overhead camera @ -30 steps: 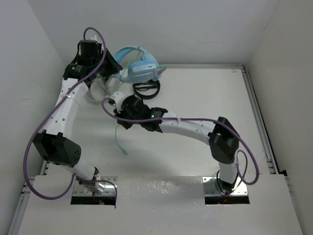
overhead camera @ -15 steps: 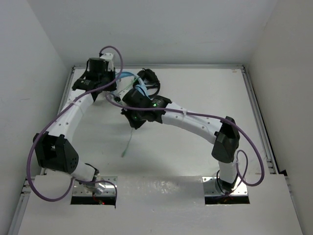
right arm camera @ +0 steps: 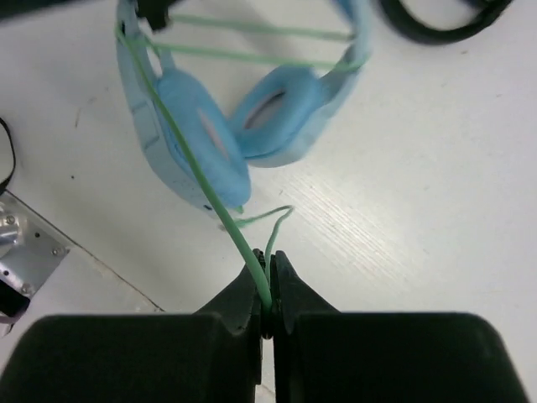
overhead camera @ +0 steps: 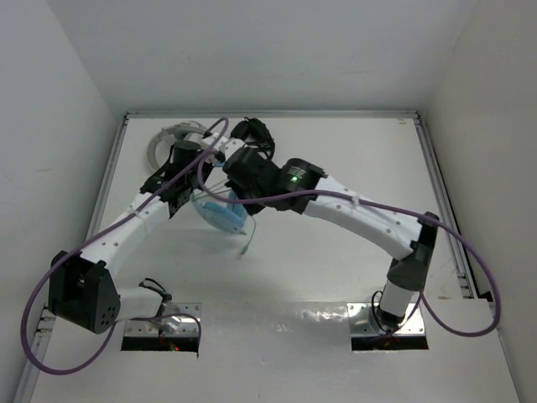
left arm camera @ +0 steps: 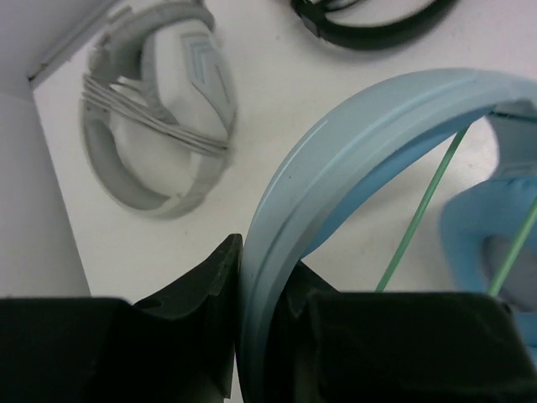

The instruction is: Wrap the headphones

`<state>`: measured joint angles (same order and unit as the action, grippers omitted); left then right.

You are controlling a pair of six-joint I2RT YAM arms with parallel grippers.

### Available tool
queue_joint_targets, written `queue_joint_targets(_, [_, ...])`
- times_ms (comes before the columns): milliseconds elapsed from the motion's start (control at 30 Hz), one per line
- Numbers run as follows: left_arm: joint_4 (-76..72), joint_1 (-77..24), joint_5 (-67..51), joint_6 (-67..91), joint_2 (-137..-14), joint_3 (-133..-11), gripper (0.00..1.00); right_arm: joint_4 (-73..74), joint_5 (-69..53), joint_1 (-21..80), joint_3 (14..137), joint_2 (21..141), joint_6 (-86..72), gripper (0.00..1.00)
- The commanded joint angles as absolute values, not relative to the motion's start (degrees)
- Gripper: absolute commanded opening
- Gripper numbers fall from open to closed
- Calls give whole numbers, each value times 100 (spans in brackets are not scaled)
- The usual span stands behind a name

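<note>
The light blue headphones (overhead camera: 220,214), gripped at the headband (left arm camera: 352,134) by the left tool (left arm camera: 262,277), have been carried from the far corner towards the middle of the surface (overhead camera: 336,168), the right tool (right arm camera: 268,281) being closed on the taut green cable (right arm camera: 201,180): wrapping is judged under way.

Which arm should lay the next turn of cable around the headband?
Right. The right gripper is shut on the green cable, already strung across the headphones. The left gripper is shut on the headband, so it should just hold.
</note>
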<state>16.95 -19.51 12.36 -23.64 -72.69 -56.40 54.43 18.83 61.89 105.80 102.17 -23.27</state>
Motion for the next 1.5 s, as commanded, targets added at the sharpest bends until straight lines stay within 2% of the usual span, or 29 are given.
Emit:
queue_joint_targets(0, [1502, -1925, 1293, -2725, -7049, -5511, 0, 5686, 2978, 6152, 10856, 9414, -2093, 0])
queue_joint_targets(200, [2100, -1925, 493, -2320, -6996, -5880, 0, 5337, 3892, 5995, 10082, 9098, -1241, 0])
queue_joint_targets(433, [2486, -1934, 98, -2198, -6523, -6116, 0, 3369, 4421, 4898, 8933, 8684, -54, 0])
queue_joint_targets(700, [3216, -1942, -789, -1433, -6434, -6987, 0, 1216, 3025, 4062, 7436, 8025, -262, 0])
queue_joint_targets(1000, [3507, -1942, -1932, -1108, -6442, -7470, 0, 598, 1688, 3612, 7199, 8077, -861, 0])
queue_joint_targets(1067, [3507, -1934, -2074, -724, -6512, -7697, 0, 589, 1338, 3595, 7181, 8121, -800, 10])
queue_joint_targets(1100, [3489, -1934, -2222, -599, -6539, -7812, 0, 571, 1240, 3595, 7128, 8147, -748, 18])
queue_joint_targets(1133, [3489, -1934, -2285, -476, -6583, -7944, 0, 563, 1126, 3595, 7076, 8147, -730, 30])
queue_joint_targets(1233, [3445, -1934, -2452, -80, -6697, -8375, 0, 309, 713, 3551, 6690, 8008, -773, 44])
queue_joint_targets(1367, [3445, -1925, -2496, 359, -6820, -8578, 0, 26, 45, 3332, 6110, 7779, -1106, 57])
queue_joint_targets(1467, [3366, -1916, -2452, 675, -6838, -8561, 0, -176, -491, 3121, 5470, 7499, -1361, 57])
